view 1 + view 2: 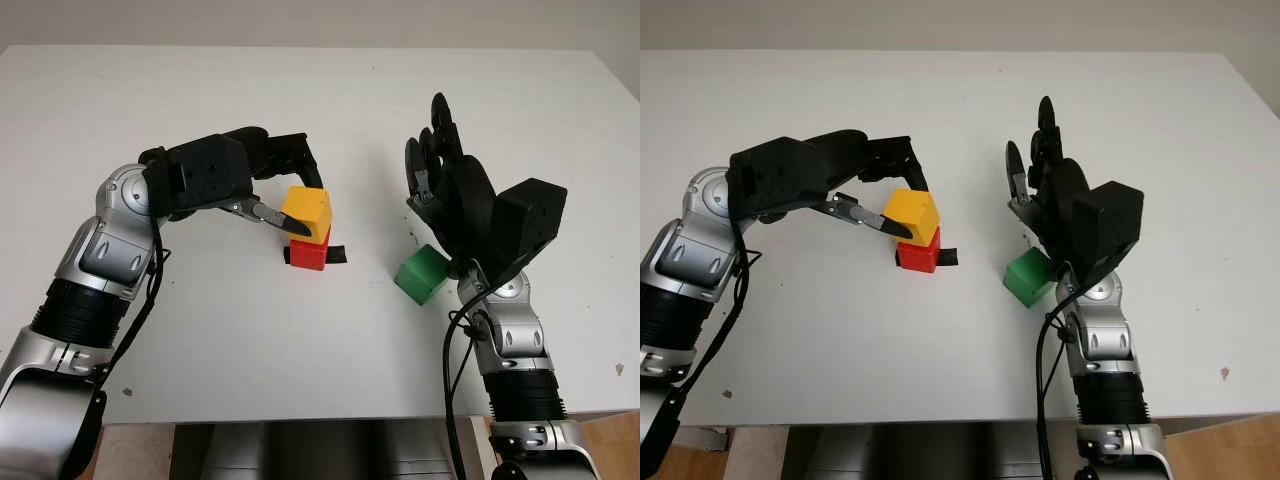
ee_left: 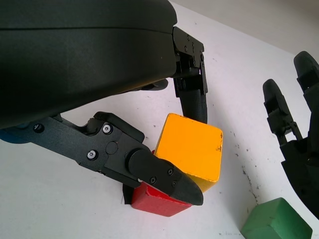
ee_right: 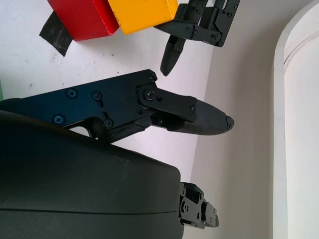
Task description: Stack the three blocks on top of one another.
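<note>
Left robot hand [image 1: 283, 190]: your fingers are clamped on the yellow block [image 1: 307, 213] — one at the near face, one at the far face.
Yellow block: sitting on the red block [image 1: 308, 254], slightly skewed.
Red block: on the table [image 1: 250, 330], over a strip of black tape [image 1: 337, 254]; its top hidden under the yellow one.
Right robot hand [image 1: 432, 160]: open, raised just behind the green block [image 1: 421, 275] — not touching it.
Green block: on the table, well right of your stack.

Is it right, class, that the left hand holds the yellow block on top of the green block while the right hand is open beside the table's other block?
Not quite. The left hand holds the yellow block on the red block, not the green one, as the left eye view shows. The green block sits on the table beside the open right hand.
</note>
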You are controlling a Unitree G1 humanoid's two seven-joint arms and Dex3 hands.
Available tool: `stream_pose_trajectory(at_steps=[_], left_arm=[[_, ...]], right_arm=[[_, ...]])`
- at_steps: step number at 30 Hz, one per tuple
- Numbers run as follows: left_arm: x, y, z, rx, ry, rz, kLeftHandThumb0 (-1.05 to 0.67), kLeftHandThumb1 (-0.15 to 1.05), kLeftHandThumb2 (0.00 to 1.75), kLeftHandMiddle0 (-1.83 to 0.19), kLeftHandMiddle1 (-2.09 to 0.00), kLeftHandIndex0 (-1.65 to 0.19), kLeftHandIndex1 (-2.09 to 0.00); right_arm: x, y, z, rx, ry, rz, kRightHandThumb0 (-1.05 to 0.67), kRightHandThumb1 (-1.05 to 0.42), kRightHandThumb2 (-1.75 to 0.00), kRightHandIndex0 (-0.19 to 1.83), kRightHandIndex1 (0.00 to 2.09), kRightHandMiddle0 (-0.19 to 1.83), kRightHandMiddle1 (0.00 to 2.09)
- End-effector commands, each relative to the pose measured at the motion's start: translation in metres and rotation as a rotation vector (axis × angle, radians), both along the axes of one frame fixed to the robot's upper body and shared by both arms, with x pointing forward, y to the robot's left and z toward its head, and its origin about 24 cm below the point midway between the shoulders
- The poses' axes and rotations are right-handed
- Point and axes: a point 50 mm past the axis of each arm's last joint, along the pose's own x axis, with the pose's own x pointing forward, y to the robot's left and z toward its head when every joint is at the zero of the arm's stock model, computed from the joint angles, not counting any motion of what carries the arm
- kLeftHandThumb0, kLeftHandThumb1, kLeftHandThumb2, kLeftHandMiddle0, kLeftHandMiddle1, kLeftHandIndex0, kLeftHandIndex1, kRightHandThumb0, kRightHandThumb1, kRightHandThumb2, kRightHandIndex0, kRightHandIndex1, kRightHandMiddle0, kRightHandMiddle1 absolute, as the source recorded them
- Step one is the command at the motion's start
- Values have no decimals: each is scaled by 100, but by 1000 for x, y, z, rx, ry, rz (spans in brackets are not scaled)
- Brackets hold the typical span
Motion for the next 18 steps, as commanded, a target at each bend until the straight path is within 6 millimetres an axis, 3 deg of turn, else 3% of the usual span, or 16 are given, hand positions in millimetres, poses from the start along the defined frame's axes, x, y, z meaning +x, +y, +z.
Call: stream_pose_trajectory(at_steps=[1, 12, 14, 15, 18], left_arm=[[-1, -3, -2, -2, -4, -6, -53, 104, 5, -24, -6, -26, -170], [2, -3, -5, -10, 13, -5, -57, 104, 5, -22, -5, -20, -160], [2, -3, -5, -6, 29, -6, -60, 105, 7, -19, -4, -12, -142], [2, -3, -5, -5, 35, -7, -63, 105, 8, -16, -3, -7, -121], [2, -3, -5, -17, 52, -10, -67, 105, 7, -13, -4, -5, -96]], right_arm=[[-1, 0, 2, 2, -8, -7, -60, -105, -63, -19, 0, -19, 0], [-1, -1, 4, -8, -15, -12, -61, -105, -61, -19, 0, -19, 0], [0, -1, 4, -7, -15, -11, -61, -105, -61, -19, 0, -19, 0], [0, -1, 4, -8, -16, -11, -61, -105, -61, -19, 0, -19, 0], [0, 0, 4, -4, -10, -10, -62, -105, -61, -19, 0, -19, 0]])
